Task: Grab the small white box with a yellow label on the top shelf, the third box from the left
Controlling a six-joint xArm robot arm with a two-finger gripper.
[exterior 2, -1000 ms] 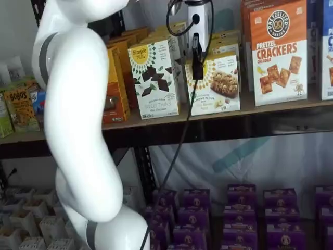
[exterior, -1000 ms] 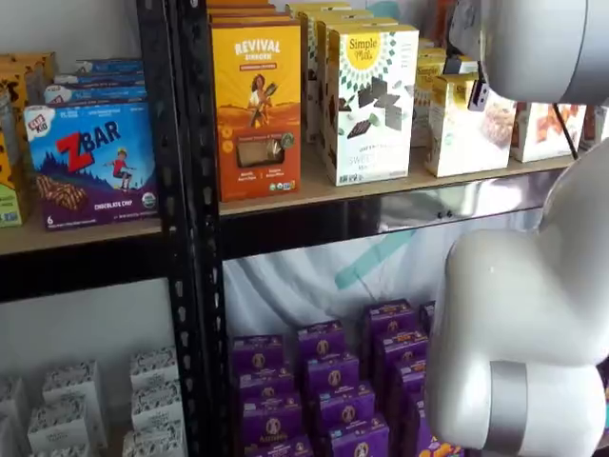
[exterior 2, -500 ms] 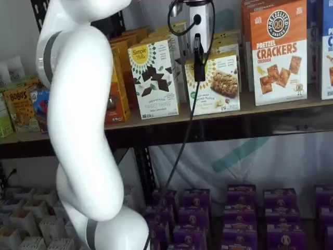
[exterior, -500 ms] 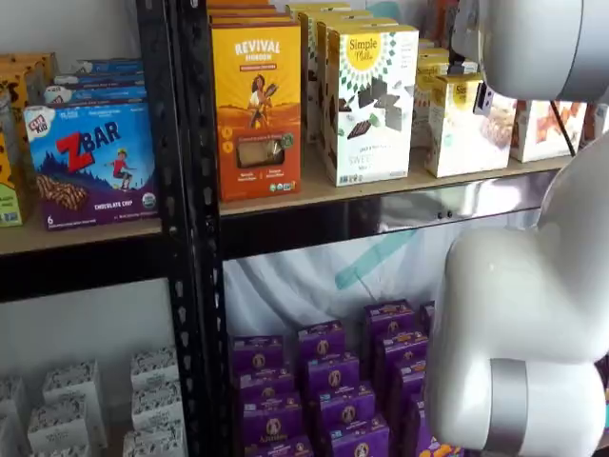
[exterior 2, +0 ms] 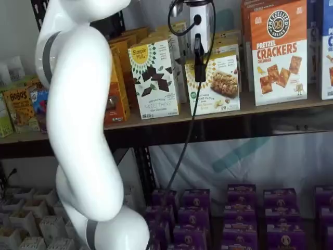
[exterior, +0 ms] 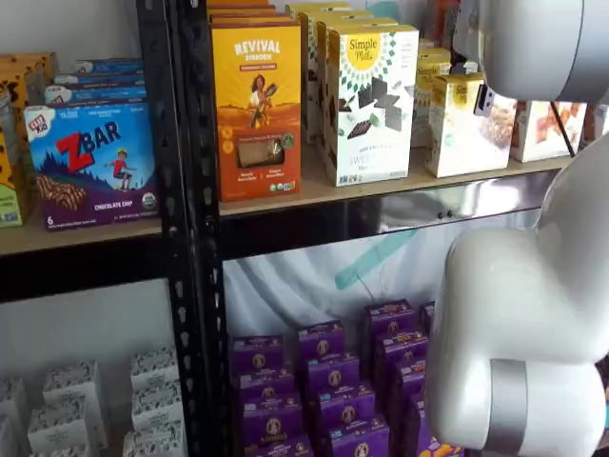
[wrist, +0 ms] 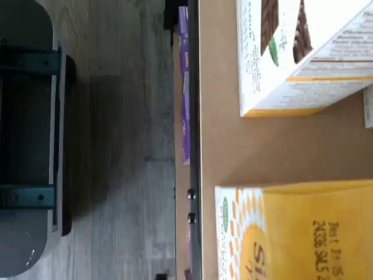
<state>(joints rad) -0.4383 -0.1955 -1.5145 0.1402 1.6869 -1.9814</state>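
The small white box (exterior 2: 222, 86) stands on the top shelf (exterior 2: 156, 120), to the right of the taller white carton with chocolate pieces (exterior 2: 154, 78). It also shows in a shelf view (exterior: 460, 129), partly behind my arm. My gripper (exterior 2: 200, 77) hangs just in front of the box's upper left part. Only a single black finger shows, side-on, below the white body, so I cannot tell if there is a gap. In the wrist view the box's mustard-gold panel (wrist: 303, 233) and the bare shelf board (wrist: 262, 146) show from above.
The orange-yellow Revival carton (exterior: 255, 105) stands left of the chocolate carton (exterior: 369, 100). Pretzel cracker boxes (exterior 2: 278, 52) stand right of the small box. A black upright (exterior: 186, 228) divides the shelves. Purple boxes (exterior: 324, 381) fill the lower shelf. My white arm (exterior 2: 78, 120) blocks part of both shelf views.
The gripper and its cable have shifted slightly right, closer to the small white box. The arm's elbow has moved a little. The boxes have not moved.
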